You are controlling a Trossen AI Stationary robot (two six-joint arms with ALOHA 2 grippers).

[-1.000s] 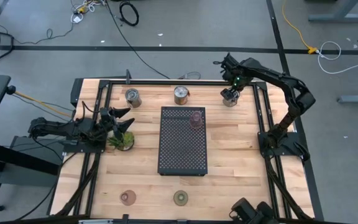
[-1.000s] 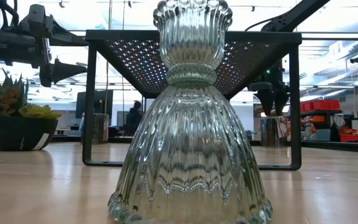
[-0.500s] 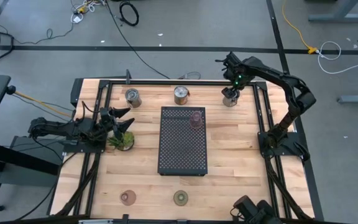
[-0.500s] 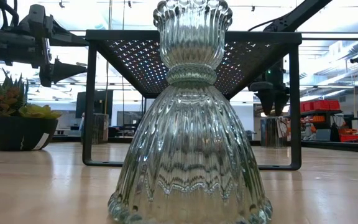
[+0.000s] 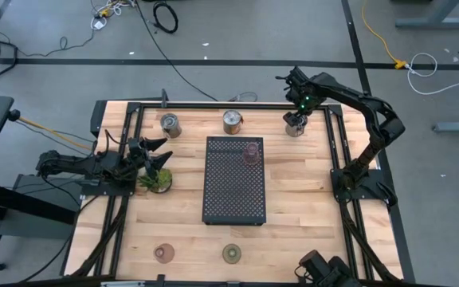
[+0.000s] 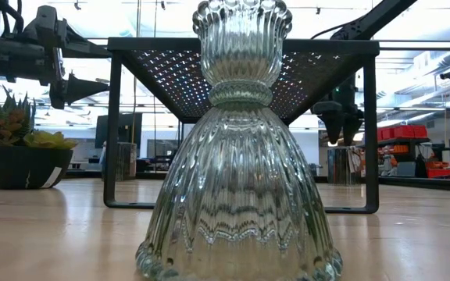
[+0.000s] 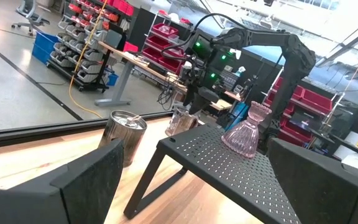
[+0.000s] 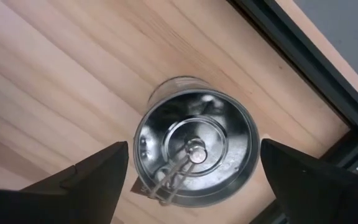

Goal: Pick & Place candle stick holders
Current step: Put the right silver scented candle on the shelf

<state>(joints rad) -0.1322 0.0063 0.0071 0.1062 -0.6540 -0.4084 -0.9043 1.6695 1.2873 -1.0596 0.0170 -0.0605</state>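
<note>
Over at the far right corner of the table [image 5: 293, 199], the right gripper [image 5: 296, 121] hangs directly above a silver cup [image 8: 194, 149], fingers spread wide either side of its rim with nothing in them; compared with a second ago it has barely shifted, perhaps drawn slightly toward the table's far edge, so the grasp looks lined up but not yet made. Two more silver cups [image 5: 170, 124] [image 5: 233, 122] stand along the same far edge, untouched; a pink glass holder [image 5: 251, 152] sits on the far right part of the black perforated tray [image 5: 233, 191]; a brownish-pink glass holder and an olive-green one stand near the front edge, well apart from the tray. Left gripper [image 5: 151, 153] waits beside the small plant [image 5: 156, 180], fingers apart and empty, unmoved. My read: the right gripper is holding still above the cup, not descending.
</note>
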